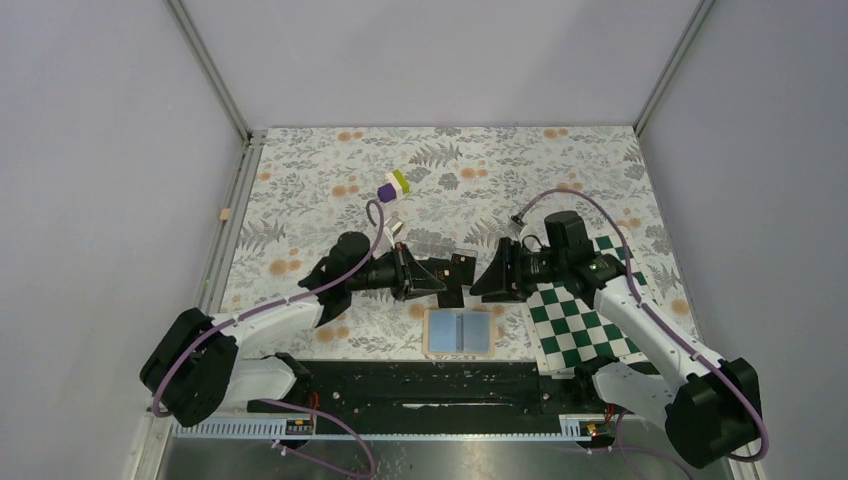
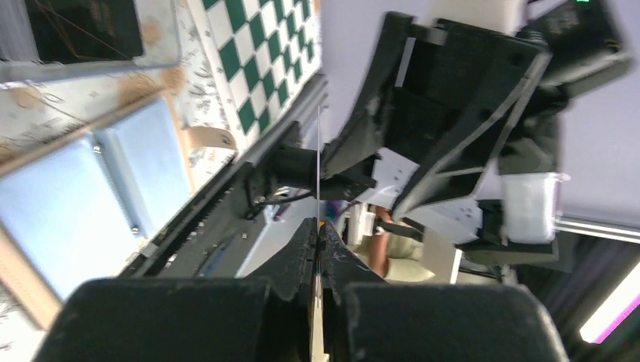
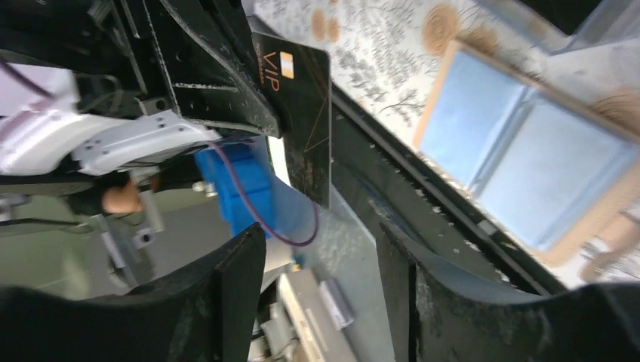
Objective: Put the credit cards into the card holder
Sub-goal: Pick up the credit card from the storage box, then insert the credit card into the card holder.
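Observation:
The card holder (image 1: 460,332) lies open near the front edge, light blue inside, tan rim. It also shows in the left wrist view (image 2: 75,204) and the right wrist view (image 3: 528,158). My left gripper (image 1: 425,278) is shut on a black credit card (image 1: 452,290) and holds it above the table just behind the holder. In the left wrist view the card (image 2: 318,166) is edge-on between the fingertips (image 2: 302,249). In the right wrist view it (image 3: 302,113) shows "VIP" lettering. My right gripper (image 1: 490,280) is open and empty, facing the card; its fingers (image 3: 226,286) stand wide apart.
A green-white checkerboard (image 1: 575,320) lies under the right arm. A clear plastic case with another black card (image 2: 83,30) lies behind the holder. A purple-green-white block cluster (image 1: 393,186) sits further back. Walls enclose the table.

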Action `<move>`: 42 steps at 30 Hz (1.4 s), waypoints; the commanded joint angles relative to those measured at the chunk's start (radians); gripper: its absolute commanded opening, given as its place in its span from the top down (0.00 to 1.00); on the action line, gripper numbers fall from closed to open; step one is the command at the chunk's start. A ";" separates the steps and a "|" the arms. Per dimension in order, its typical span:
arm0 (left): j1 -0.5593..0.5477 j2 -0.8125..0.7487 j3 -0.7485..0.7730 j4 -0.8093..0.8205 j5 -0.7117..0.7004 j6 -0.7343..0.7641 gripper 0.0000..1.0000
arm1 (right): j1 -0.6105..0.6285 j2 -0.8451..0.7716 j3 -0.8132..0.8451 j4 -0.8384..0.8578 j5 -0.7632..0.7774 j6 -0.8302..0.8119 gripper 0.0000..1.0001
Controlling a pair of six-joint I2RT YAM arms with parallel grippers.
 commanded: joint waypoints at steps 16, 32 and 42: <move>-0.117 0.025 -0.085 0.564 0.011 -0.297 1.00 | 0.007 -0.007 -0.198 0.591 -0.254 0.409 0.68; -0.098 -0.045 -0.111 0.258 -0.083 -0.162 0.60 | 0.007 -0.020 -0.143 0.247 -0.141 0.123 1.00; -0.039 -0.111 -0.054 -0.402 -0.260 0.149 0.51 | 0.045 0.070 -0.370 0.683 0.149 0.278 1.00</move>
